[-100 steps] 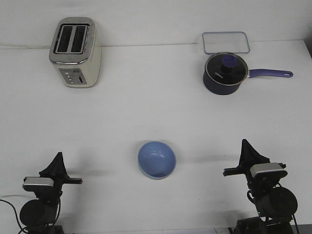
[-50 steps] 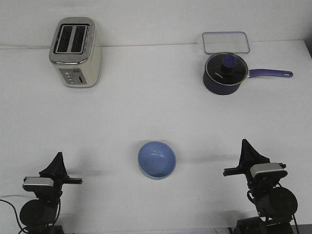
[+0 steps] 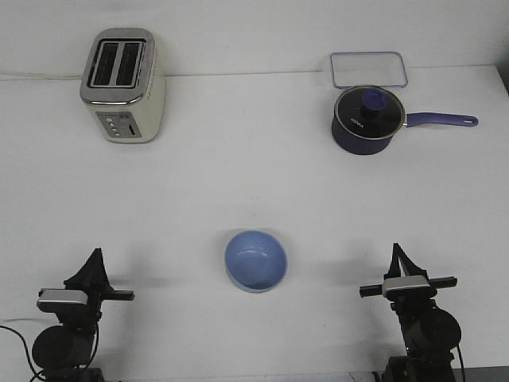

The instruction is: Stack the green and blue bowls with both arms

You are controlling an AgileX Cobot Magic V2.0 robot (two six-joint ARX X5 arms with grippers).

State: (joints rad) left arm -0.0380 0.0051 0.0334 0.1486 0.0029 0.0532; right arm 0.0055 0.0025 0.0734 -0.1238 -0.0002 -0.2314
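A white table (image 3: pixel 238 183) fills nearly the whole front view. At its far left stands a cream and silver toaster (image 3: pixel 123 86) with two slots on top. At the far right sits a dark navy saucepan (image 3: pixel 366 119) with a glass lid and a long handle pointing right; just behind it lies a clear rectangular lid or tray (image 3: pixel 369 69) with a blue rim.

Near the front edge, at the left, the left arm (image 3: pixel 67 330) rises from its base, its left gripper (image 3: pixel 93 267) pointing away over the table; the fingers line up into one dark wedge, the jaws shut. At the right, the right arm (image 3: pixel 417 330) stands the same way, the right gripper (image 3: pixel 395 259) seen flat-on, its two fingers apart at the base and meeting at the tips, its jaws likewise shut. Neither holds anything.

Between the two arms, slightly left of centre and near, rests the blue bowl (image 3: pixel 255 260), upright and open upward. A pale rim shows along its near lower edge, but whether that is a second bowl beneath cannot be told
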